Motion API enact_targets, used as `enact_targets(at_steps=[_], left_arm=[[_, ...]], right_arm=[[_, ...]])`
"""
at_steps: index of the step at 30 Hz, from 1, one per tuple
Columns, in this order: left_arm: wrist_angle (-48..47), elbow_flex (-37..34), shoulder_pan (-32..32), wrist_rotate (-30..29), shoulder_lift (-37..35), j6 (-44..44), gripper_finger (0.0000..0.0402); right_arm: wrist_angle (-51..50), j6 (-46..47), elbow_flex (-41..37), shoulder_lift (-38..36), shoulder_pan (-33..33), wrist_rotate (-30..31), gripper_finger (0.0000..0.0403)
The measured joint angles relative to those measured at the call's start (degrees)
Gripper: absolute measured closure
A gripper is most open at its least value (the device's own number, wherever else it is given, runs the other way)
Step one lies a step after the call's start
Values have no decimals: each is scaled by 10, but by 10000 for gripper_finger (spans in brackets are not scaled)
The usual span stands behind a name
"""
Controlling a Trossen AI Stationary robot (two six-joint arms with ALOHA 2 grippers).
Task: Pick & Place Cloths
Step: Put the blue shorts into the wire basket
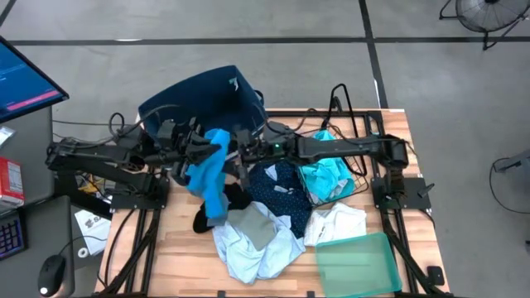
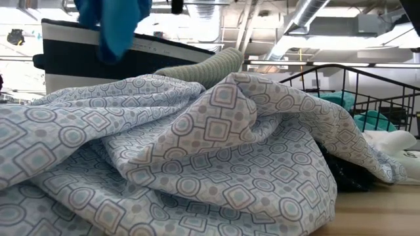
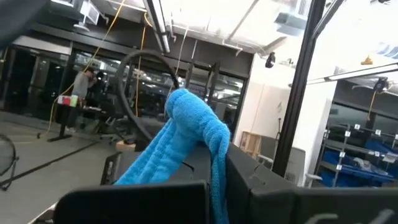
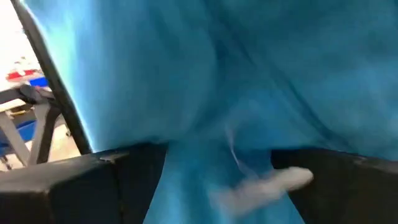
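A bright turquoise cloth (image 1: 217, 170) hangs between my two grippers, just in front of the navy bin (image 1: 199, 95). Its lower end hangs in the air above the table. In the low view it dangles at the top (image 2: 115, 26). My left gripper (image 1: 199, 147) comes from the table's left and my right gripper (image 1: 238, 153) from the right; only the left is shut on it. The pile on the table holds dotted navy (image 1: 277, 186), another turquoise (image 1: 327, 175), white (image 1: 335, 223), grey (image 1: 252, 225) and pale blue patterned (image 1: 257, 248) cloths. My left gripper pinches the turquoise cloth between its two fingers near the cloth's upper end (image 3: 217, 180). The fingers point slanting upward. A folded hump of the cloth (image 3: 186, 118) stands past the fingertips and drapes down both sides. My right gripper has a thick bunch of the turquoise cloth (image 4: 217, 168) between its two fingers, near the cloth's top. It comes level from the table's right. The cloth fills the wrist view, so the exact part is hidden. The rest hangs slack below.
The translucent green tray (image 1: 356, 263) lies at the table's near right corner. The pale blue patterned cloth (image 2: 197, 151) fills the low view's foreground, with the striped bin (image 2: 72, 49) behind it. A monitor (image 1: 25, 79), a keyboard and a mouse sit on a desk to the left.
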Motion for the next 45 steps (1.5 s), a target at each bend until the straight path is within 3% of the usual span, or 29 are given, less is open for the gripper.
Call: enact_targets(at_steps=[8, 11, 14, 18, 20, 25, 31, 45], left_arm=[[0, 0, 0, 4, 24, -27, 401], [-2, 0, 0, 4, 28, -39, 401], [0, 0, 0, 4, 29, -47, 401], [3, 0, 0, 5, 30, -47, 401], [2, 0, 0, 5, 30, -47, 401], [7, 0, 0, 3, 30, -47, 401], [13, -1, 0, 0, 20, -47, 401], [13, -1, 3, -22, 14, -43, 401]], right_arm=[[-42, -36, 56, 13, 2, -26, 118], [-66, -44, 55, 3, 1, -25, 140], [-75, -52, 55, -2, -2, -26, 202], [-93, -69, 55, -6, -2, -29, 339], [-99, -68, 55, -6, -2, -42, 384], [-111, -54, 55, -7, -1, -41, 399], [-210, -67, 55, -55, -1, -3, 401], [-457, -119, 55, -246, -11, 193, 403]])
